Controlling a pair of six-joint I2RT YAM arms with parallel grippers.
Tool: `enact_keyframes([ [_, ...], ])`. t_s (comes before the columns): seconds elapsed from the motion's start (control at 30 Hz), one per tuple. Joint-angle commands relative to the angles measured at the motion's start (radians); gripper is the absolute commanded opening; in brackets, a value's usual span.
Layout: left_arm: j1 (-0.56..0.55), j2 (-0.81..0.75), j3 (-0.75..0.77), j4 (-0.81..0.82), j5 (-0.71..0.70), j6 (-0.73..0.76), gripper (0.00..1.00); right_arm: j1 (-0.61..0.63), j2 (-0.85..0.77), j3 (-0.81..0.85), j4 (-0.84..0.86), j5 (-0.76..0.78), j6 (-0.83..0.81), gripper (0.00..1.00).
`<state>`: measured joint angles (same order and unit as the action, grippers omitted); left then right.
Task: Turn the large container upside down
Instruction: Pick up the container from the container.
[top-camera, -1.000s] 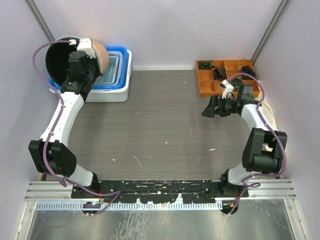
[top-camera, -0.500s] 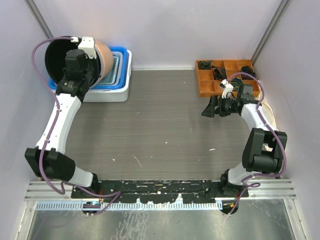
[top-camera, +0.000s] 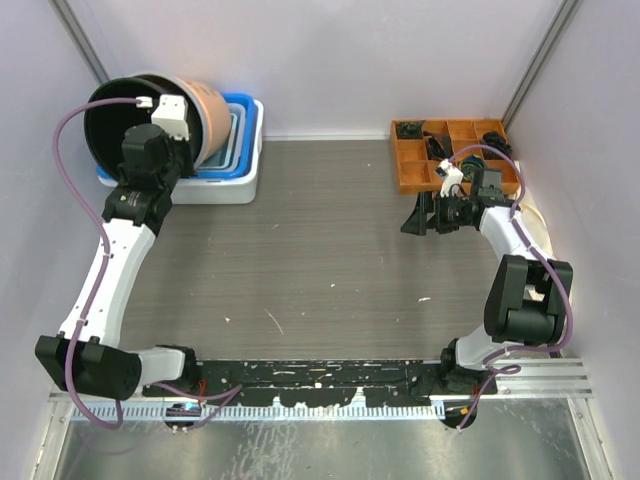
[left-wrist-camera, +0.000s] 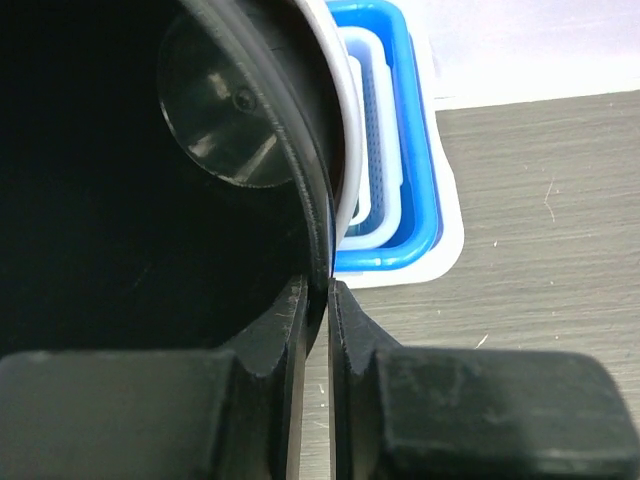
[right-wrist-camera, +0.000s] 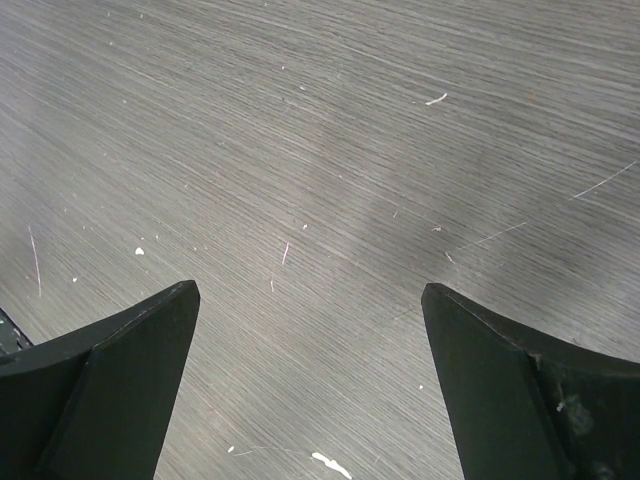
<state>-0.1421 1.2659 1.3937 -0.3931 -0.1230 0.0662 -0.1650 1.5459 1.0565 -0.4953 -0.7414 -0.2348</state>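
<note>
- Top view: large container (top-camera: 112, 120) sits at the far-left corner, tipped so its black mouth faces up and toward the camera, over the blue basket (top-camera: 240, 150). The left gripper (top-camera: 163, 125) has it by the rim. To do this well, roll the wrist on until the mouth faces down, swing clear of the basket, then lower onto the bench (top-camera: 320, 250). The rim pinch is thin, so go slowly.
- Left wrist: left gripper (left-wrist-camera: 318, 292) is nearly closed, with the large container (left-wrist-camera: 120, 200) wall nipped between its jaws. Blue basket (left-wrist-camera: 415, 180) lies beyond.
- Right wrist: right gripper (right-wrist-camera: 310, 300) is spread wide, holding nothing, above bare bench (right-wrist-camera: 300, 150).

Blue/white tubs (top-camera: 243, 150) nested back-left; orange parts tray (top-camera: 412, 178) w/ black bits back-right.
</note>
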Motion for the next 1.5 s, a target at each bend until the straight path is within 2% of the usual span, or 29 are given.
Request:
enact_keyframes([
  [0.0,0.001,-0.034,-0.061,0.065,-0.006,-0.014,0.16,0.011,0.002,0.041,0.01,0.0,-0.019,1.0],
  [0.03,0.001,-0.033,-0.08,0.083,-0.002,-0.015,0.21,0.012,0.002,0.04,0.01,0.0,-0.018,1.0],
  [0.3,0.001,0.037,-0.112,0.161,0.004,-0.013,0.36,0.013,0.0,0.038,0.01,0.0,-0.018,1.0],
  [0.53,0.001,0.09,-0.102,0.189,0.041,-0.019,0.4,0.013,0.0,0.038,0.01,0.004,-0.02,1.0],
  [0.67,0.001,0.118,-0.085,0.191,0.047,-0.023,0.38,0.013,0.002,0.039,0.011,0.005,-0.022,1.0],
  [0.8,0.001,0.14,-0.063,0.192,0.045,-0.027,0.26,0.012,0.003,0.039,0.009,0.007,-0.023,1.0],
  [0.97,0.001,0.149,-0.042,0.191,0.044,-0.031,0.2,0.013,0.005,0.04,0.006,0.008,-0.024,1.0],
  [1.03,0.001,0.154,-0.037,0.189,0.042,-0.026,0.2,0.012,0.005,0.04,0.007,0.009,-0.026,1.0],
  [1.17,0.002,0.173,-0.032,0.191,0.034,-0.015,0.32,0.012,0.006,0.041,0.007,0.01,-0.026,1.0],
  [1.23,0.001,0.184,-0.031,0.2,0.025,-0.006,0.34,0.014,0.006,0.039,0.007,0.01,-0.027,1.0],
  [1.37,0.001,0.208,-0.017,0.211,0.003,0.008,0.32,0.015,0.006,0.04,0.006,0.011,-0.028,1.0],
  [1.47,0.001,0.214,-0.007,0.211,0.005,0.008,0.25,0.014,0.006,0.04,0.006,0.013,-0.03,1.0],
])
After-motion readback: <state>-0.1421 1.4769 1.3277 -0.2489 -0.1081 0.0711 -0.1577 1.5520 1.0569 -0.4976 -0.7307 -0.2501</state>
